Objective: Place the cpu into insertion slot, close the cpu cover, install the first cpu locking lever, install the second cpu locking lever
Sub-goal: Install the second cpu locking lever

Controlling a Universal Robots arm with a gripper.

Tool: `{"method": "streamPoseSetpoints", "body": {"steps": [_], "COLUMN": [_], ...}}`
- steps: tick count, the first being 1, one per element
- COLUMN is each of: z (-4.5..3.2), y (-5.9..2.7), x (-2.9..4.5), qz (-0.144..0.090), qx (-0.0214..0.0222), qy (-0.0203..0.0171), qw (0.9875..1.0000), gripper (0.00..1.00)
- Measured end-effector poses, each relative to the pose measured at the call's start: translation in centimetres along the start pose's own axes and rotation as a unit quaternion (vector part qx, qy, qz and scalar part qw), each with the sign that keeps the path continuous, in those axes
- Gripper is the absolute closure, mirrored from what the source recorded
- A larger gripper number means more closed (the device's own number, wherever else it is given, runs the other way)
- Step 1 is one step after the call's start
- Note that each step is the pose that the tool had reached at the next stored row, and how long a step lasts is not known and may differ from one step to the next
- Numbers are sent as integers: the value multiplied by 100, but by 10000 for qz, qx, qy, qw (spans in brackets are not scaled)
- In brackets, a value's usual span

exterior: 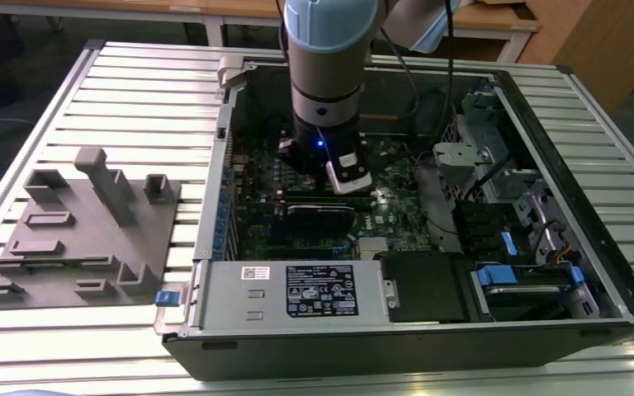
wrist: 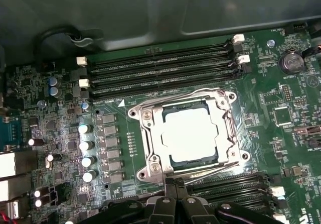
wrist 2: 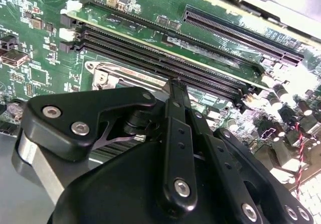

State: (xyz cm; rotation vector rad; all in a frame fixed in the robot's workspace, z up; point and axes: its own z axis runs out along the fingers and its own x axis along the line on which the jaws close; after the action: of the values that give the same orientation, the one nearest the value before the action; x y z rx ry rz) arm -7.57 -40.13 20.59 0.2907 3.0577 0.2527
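The cpu [wrist: 189,132], a pale silver square, lies flat in the insertion slot, which is hidden under it. The cpu cover [wrist: 150,138], a silver frame, is folded down around the chip. Thin wire levers run along the socket's edges [wrist: 213,172]; I cannot tell whether they are latched. My gripper [wrist: 175,183] hangs just off one edge of the socket with its black fingers pressed together and nothing visible between them. The second wrist view has the shut gripper [wrist 2: 175,87] above a corner of the cover [wrist 2: 108,76]. From the exterior view, the gripper [exterior: 345,177] reaches down into the open case.
Long black memory slots [wrist: 160,71] flank the socket on two sides. Silver capacitors [wrist: 86,146] stand beside it. The case walls [exterior: 212,206], a power supply [exterior: 317,289] and drive bays [exterior: 515,247] ring the board. A grey fixture [exterior: 86,231] sits at the exterior view's left.
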Motion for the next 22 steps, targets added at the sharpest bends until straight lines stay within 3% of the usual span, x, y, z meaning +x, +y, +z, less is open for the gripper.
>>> {"method": "streamPoseSetpoints", "body": {"steps": [4,11,13,22], "z": [11,78,83,90], "y": [-3,-14,-16,-17], "x": [6,10,11,13], "qz": [7,7,9,29], "qx": [-89,-99,-123,-382], "qy": [16,18,24,70], "qw": [10000,9999,9999,9992], "gripper": [89,89,89,89]}}
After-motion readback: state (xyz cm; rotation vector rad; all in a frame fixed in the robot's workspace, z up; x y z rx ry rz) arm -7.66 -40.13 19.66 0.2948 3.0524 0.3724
